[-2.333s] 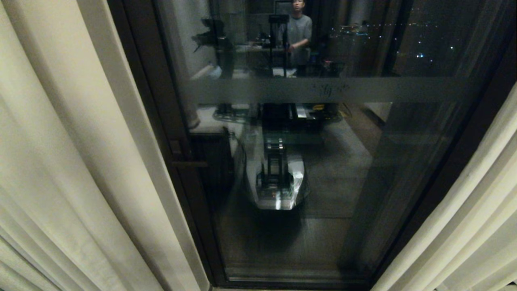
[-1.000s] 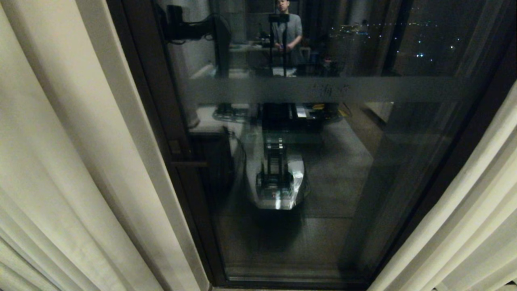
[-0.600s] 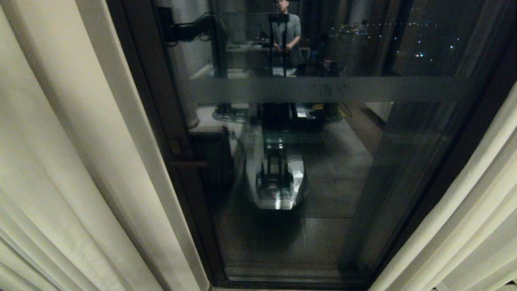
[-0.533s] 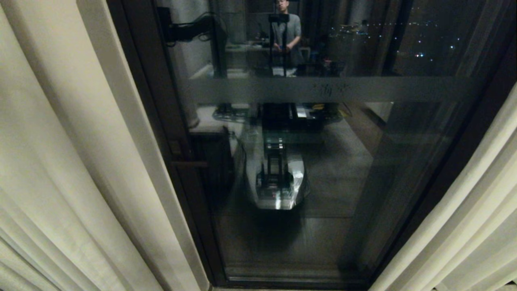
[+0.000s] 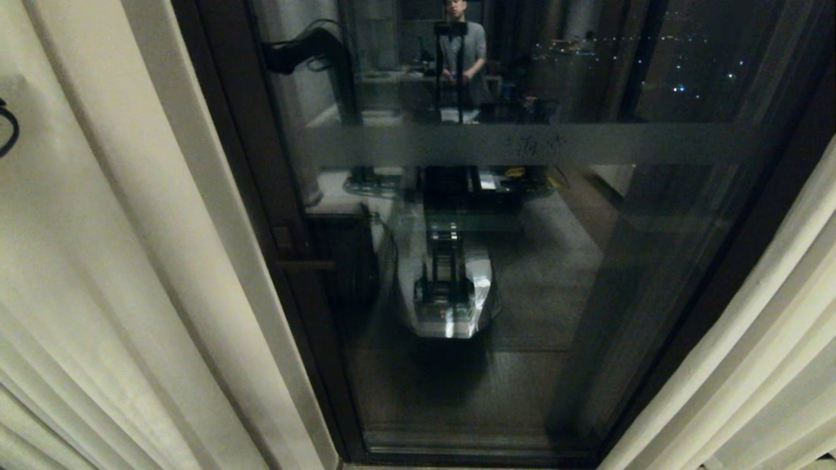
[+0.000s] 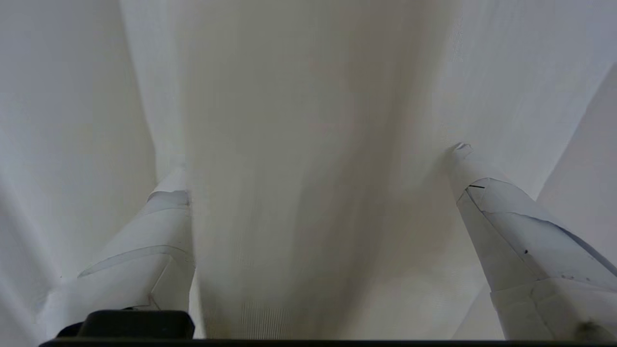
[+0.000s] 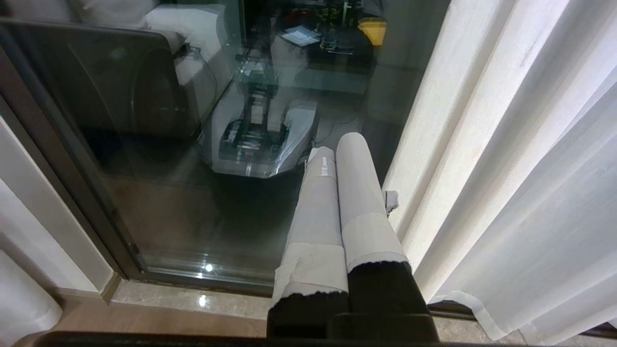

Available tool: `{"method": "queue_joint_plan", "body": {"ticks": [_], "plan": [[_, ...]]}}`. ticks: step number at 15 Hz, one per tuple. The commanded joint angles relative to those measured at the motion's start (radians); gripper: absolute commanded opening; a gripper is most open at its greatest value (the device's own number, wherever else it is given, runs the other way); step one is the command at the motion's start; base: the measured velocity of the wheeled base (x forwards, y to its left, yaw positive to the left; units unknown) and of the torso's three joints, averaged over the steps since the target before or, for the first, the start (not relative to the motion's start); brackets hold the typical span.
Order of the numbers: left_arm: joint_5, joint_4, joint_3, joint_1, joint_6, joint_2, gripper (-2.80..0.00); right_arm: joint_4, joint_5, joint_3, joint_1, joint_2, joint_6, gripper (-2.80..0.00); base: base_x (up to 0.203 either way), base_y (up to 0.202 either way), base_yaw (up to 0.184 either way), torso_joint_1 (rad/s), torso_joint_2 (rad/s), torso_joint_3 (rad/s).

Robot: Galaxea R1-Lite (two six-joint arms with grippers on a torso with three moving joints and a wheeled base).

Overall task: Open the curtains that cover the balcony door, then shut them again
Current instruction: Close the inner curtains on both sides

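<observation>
- While the curtains (image 5: 98, 261) hang drawn apart at 9 and 3 o'clock, the balcony door (image 5: 522, 274) glass stands exposed at centre: opening appears done, closing remains.
- Left gripper (image 6: 318, 159): fingers (image 6: 506, 226) spread wide, straddling a pleat of the 9 o'clock panel.
- Right gripper (image 7: 337, 149): fingers pressed together, empty, near the door's lower edge.
- Obstruction: none apparent; a person (image 5: 460, 46) shows only as a reflection at 12 o'clock.

Cream pleated fabric curtains (image 5: 98, 274) hang drawn apart at both sides — between them the tall dark-framed sliding glass balcony door (image 5: 522, 261) stands bare, a frosted horizontal band (image 5: 522, 145) across its pane, a person's reflection (image 5: 462, 49) up top.
</observation>
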Motion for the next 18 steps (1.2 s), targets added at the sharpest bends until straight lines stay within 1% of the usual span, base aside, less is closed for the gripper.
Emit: {"method": "queue_joint_plan", "body": {"ticks": [1,2,3,7,9,11,14,16,18], "plan": [[-0.003,-0.018,-0.009,-0.004,-0.001,0.04,0.0,0.0,0.0,0.0,0.0,0.001,-0.001,-2.8,0.0,0.0,0.0,0.0,0.0,0.0],[-0.009,-0.02,-0.008,-0.005,0.0,0.045,0.0,0.0,0.0,0.0,0.0,0.002,-0.001,-2.8,0.0,0.0,0.0,0.0,0.0,0.0],[-0.018,-0.021,-0.005,-0.007,0.0,0.045,-2.8,0.0,0.0,0.0,0.0,0.002,-0.001,-2.8,0.0,0.0,0.0,0.0,0.0,0.0],[-0.075,-0.021,-0.016,-0.025,0.004,0.039,-2.8,0.0,0.0,0.0,0.0,0.002,-0.001,-2.8,0.0,0.0,0.0,0.0,0.0,0.0],[-0.076,-0.037,-0.016,-0.035,0.004,0.024,-2.8,0.0,0.0,0.0,0.0,0.0,-0.001,-2.8,0.0,0.0,0.0,0.0,0.0,0.0],[-0.078,-0.08,-0.013,-0.046,0.003,0.012,-2.8,0.0,0.0,0.0,0.0,0.002,-0.001,-2.8,0.0,0.0,0.0,0.0,0.0,0.0],[-0.068,-0.09,0.009,-0.081,0.003,-0.038,-2.8,0.0,0.0,0.0,0.0,0.002,-0.001,-2.8,0.0,0.0,0.0,0.0,0.0,0.0],[-0.073,-0.085,0.052,-0.099,0.002,-0.086,-2.8,0.0,0.0,0.0,0.0,0.0,-0.001,-2.8,0.0,0.0,0.0,0.0,0.0,0.0],[-0.064,-0.087,0.096,-0.126,0.003,-0.132,-2.8,0.0,0.0,0.0,0.0,0.002,-0.001,-2.8,0.0,0.0,0.0,0.0,0.0,0.0]]}}
